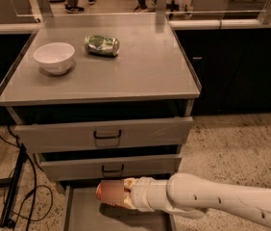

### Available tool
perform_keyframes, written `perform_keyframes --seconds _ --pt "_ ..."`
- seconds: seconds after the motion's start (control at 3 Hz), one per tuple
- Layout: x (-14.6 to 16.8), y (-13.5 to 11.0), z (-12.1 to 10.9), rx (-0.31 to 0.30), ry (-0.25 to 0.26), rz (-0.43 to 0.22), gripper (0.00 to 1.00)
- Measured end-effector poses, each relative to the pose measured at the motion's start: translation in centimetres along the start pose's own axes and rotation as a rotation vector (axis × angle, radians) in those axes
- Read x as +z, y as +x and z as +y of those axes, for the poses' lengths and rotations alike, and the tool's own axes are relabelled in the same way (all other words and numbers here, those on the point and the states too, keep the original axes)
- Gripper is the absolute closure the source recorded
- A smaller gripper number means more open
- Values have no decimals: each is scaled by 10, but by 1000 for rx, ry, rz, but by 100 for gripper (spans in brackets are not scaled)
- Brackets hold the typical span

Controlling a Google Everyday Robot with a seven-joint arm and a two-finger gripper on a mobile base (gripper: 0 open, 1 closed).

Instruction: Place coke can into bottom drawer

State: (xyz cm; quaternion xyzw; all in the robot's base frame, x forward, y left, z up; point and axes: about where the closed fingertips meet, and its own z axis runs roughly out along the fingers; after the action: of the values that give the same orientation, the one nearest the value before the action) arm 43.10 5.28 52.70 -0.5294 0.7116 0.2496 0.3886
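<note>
Arm stretched level, claw gripping coke can, over bottom drawer

Matt grey metal bottom drawer; glossy red coke can in gripper above it.

Your arm is a smooth, off-white tube that swells into a rounded shell at the joint, with 3 or so small dark dots, either screws or holes, spaced along its side. At its left end it narrows through a ribbed white collar into the gripper, low in the middle of the view. Its 2 short fingers look cream-coloured.
</note>
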Motion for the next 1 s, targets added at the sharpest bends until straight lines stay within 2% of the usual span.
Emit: perform_keyframes --seconds 0.33,0.67,1.0 --pt "32 47 6 6 36 5 100" --pt "62 103 -6 -8 77 55 100" --pt "62 103 -7 -8 77 55 100"
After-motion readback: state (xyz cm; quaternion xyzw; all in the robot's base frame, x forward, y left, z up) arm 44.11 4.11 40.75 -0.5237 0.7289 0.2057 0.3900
